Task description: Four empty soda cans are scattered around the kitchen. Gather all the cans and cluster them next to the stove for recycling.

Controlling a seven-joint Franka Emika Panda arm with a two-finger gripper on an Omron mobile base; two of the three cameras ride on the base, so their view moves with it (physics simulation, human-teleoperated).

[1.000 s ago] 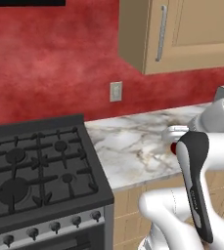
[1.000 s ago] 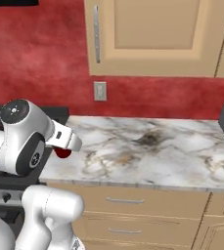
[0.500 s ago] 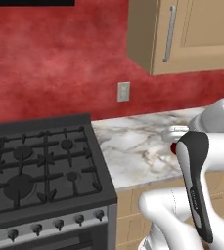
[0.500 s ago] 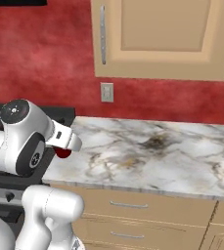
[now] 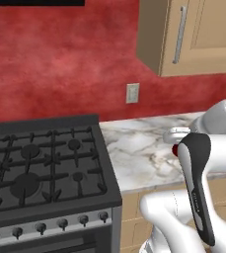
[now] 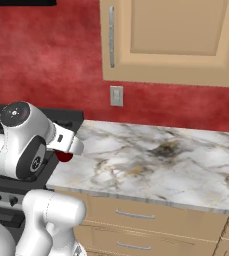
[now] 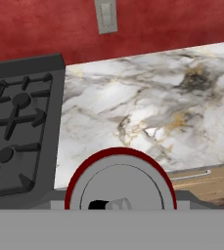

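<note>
Gripper (image 7: 121, 207) closed on a red can (image 7: 120, 181), silver top facing the hand camera, held above the near counter (image 7: 147, 112) edge just right of the stove (image 7: 20, 122).

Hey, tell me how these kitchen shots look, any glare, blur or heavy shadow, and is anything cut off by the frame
Left base view: flat even light, no glare, the stove sharp. Right base view: soft rendering, no cast shadows on the marble counter. Hand view: the red soda can sits close and large, its lower part hidden behind the grey gripper body.
</note>
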